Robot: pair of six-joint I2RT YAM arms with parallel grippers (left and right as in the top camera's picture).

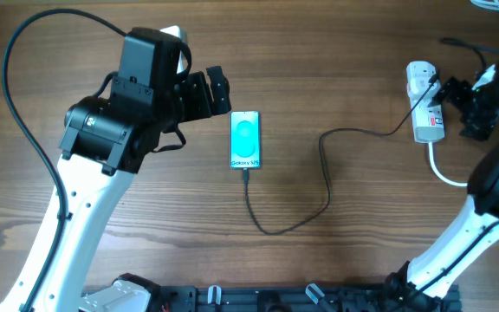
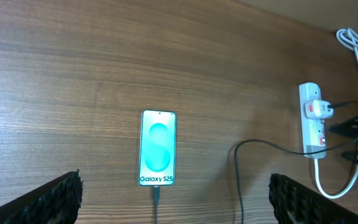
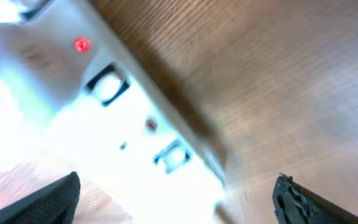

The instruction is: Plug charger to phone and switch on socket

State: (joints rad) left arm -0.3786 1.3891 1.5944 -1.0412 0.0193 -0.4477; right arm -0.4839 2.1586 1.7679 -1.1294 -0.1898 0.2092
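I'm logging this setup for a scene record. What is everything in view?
Table: one, brown wood, under everything.
Phone: one, cyan screen, table centre.
Charger: one, thin black cable, from the phone's bottom edge to the socket.
Socket: one, white, red light showing, far right.
Cord: one, thick white, curling from the socket's near end.
Arms: two, white and black, left and right sides.
Left gripper: one, black, open, just left of the phone.
Right gripper: one, black, open, at the socket.
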